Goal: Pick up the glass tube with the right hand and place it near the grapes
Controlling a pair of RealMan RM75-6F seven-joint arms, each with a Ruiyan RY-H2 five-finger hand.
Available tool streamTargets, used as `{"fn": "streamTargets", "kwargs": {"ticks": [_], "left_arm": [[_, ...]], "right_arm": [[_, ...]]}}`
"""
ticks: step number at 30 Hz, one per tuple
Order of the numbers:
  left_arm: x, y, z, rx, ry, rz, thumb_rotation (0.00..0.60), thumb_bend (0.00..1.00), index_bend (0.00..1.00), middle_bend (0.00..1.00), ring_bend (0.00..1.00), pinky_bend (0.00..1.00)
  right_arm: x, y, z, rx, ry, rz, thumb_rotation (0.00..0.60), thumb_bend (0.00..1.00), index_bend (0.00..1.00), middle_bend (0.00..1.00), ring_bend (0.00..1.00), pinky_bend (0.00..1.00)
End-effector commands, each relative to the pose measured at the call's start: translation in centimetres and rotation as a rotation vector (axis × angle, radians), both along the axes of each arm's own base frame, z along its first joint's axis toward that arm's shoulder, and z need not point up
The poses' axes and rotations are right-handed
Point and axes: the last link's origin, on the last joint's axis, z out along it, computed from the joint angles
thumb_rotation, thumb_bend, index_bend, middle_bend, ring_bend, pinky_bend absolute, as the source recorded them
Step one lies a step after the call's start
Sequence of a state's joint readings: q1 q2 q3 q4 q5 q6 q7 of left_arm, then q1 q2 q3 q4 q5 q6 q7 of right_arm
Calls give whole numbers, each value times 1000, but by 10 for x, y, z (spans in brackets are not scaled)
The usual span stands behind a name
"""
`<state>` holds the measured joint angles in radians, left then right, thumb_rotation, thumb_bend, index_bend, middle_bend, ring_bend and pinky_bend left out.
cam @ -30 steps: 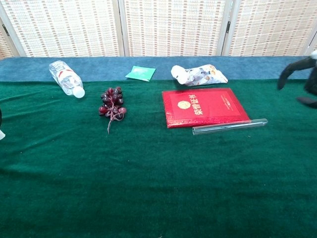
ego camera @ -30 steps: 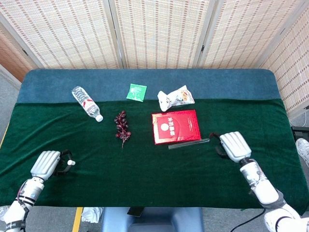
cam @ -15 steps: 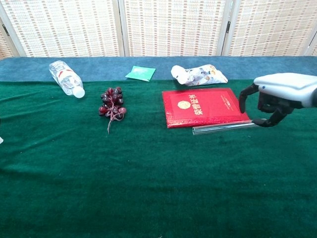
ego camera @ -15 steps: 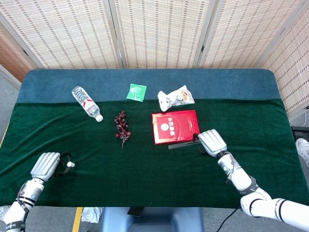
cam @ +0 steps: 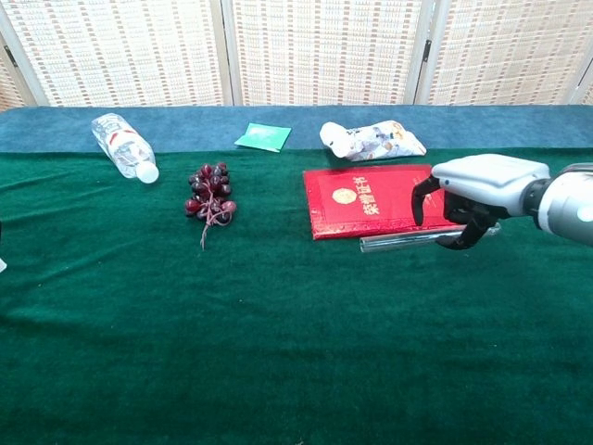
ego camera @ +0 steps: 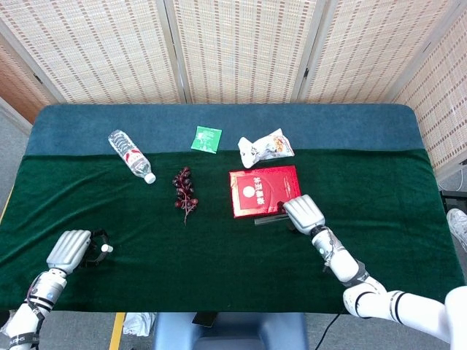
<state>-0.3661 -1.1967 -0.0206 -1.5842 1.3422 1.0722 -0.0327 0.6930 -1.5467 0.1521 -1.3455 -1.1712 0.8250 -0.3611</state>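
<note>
Setting: indoor robot test station, staged rather than lived-in. Evidence: worktop draped in dark green cloth, with a blue cloth strip along its far edge. Directly behind the worktop, folding screen panels of woven reed in pale frames close off the background. Grey floor shows left of the worktop. Loose, unrelated props lie on the worktop: water bottle, red booklet, snack bag, green packet.
</note>
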Motion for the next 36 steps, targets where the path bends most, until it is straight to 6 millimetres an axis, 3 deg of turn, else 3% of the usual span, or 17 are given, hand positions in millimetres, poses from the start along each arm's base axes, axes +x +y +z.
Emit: {"fn": "streamTargets", "kwargs": {"ticks": [1, 22, 36], "left_arm": [[-1, 0, 0, 0, 0, 1, 600, 519, 581, 1000, 887, 802], [-5, -1, -2, -2, -8, 6, 600, 519, 581, 1000, 886, 802], [-7, 0, -2, -4, -14, 9, 600, 519, 581, 1000, 886, 802]], "right_arm": [[2, -2, -3, -3, 1, 4, 600, 408, 412, 984, 1000, 983], [-16, 0, -5, -17, 58, -23, 600, 400, 427, 984, 1000, 983], [-14, 2, -8, -10, 71, -23, 600, 397, 483, 984, 1000, 983]]}}
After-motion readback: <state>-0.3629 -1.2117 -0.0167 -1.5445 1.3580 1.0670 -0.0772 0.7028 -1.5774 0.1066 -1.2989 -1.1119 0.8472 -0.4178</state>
